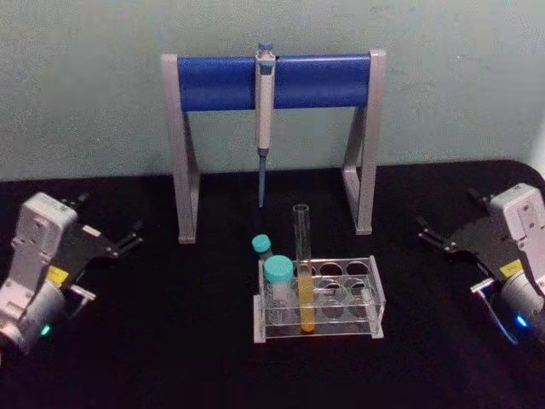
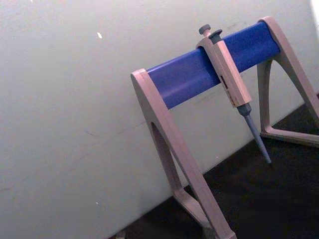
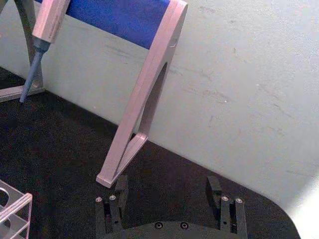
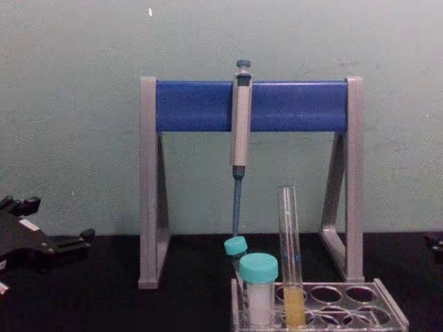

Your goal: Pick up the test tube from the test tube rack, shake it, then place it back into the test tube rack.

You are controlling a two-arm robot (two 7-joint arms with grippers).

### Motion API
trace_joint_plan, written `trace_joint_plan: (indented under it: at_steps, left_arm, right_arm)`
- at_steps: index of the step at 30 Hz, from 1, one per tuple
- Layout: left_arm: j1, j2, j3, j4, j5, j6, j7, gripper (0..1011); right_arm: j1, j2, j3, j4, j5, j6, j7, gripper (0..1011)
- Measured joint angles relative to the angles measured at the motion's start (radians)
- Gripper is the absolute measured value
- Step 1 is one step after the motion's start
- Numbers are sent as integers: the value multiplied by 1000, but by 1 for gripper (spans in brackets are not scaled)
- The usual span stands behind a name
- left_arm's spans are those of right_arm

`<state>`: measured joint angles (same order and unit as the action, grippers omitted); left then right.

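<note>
**Tube's upright in the rack, right arm has the cleaner shot**

Nothing's grabbed yet. The test tube [image 1: 301, 264] stands straight up in the test tube rack [image 1: 375, 294], toward the rack's left end. There's yellow-orange liquid at the bottom, and the clear top sticks up well above the holes. The right gripper [image 3: 167, 191] sits off to the rack's right with its jaws spread wide and empty. The left gripper [image 4: 54, 221] is parked out on the left, jaws also apart and holding nothing.

The tube's long axis is vertical, so I'd come in level and pinch the bare glass up high. The right arm looks a bit nearer to me. The teal-capped vials [image 1: 278, 273] also stand just left of the tube, so you'd risk bumping them coming from the left.
</note>
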<state>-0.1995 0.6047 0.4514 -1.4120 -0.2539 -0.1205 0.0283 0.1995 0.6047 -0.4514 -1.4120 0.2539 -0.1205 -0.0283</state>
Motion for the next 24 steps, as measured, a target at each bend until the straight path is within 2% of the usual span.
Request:
trace_joint_plan:
  at_steps: [24]
  left_arm:
    - [0, 0, 0, 0, 0, 0, 0, 1001]
  right_arm:
    - [0, 0, 0, 0, 0, 0, 0, 1000]
